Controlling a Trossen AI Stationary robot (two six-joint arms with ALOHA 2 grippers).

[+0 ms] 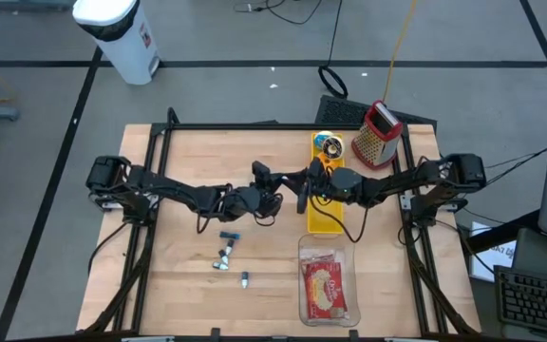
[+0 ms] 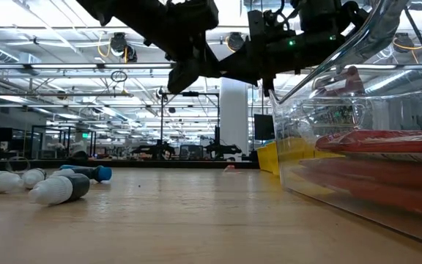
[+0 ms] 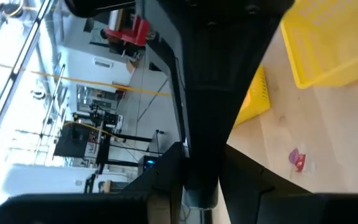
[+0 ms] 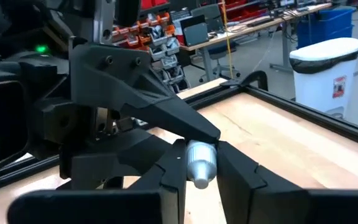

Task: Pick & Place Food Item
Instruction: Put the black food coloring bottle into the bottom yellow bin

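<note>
The food item is a red-and-yellow pack in a clear plastic box (image 1: pixel 326 287), which rests on its bottom at the table's near right, also seen as the box (image 2: pixel 372 176) in the low view. Above mid-table my two grippers meet tip to tip. My left gripper (image 1: pixel 275 201) and my right gripper (image 4: pixel 201 163) are both shut on one small dark thing with a round silver end (image 4: pixel 201 165). What the thing is cannot be told. It hangs well clear of the table. My left gripper comes level from the table's left. Its two fingers (image 4: pixel 166 115) close around the thing's dark part just behind the silver end; the fingers hide the place of contact. The thing is clear of the table. My right gripper pinches the thing's silver end (image 4: pixel 199 177) between its two fingers (image 4: pixel 238 171). It comes level from the table's right, facing my left gripper. The thing is lifted clear.
A yellow tray (image 1: pixel 323 217) lies under my right gripper, with a round tin (image 1: pixel 329 144) at its far end. A red-topped grater (image 1: pixel 378 133) stands at the far right. Several small markers (image 1: pixel 226 249) lie at near centre-left. A black frame (image 1: pixel 254 125) rims the table.
</note>
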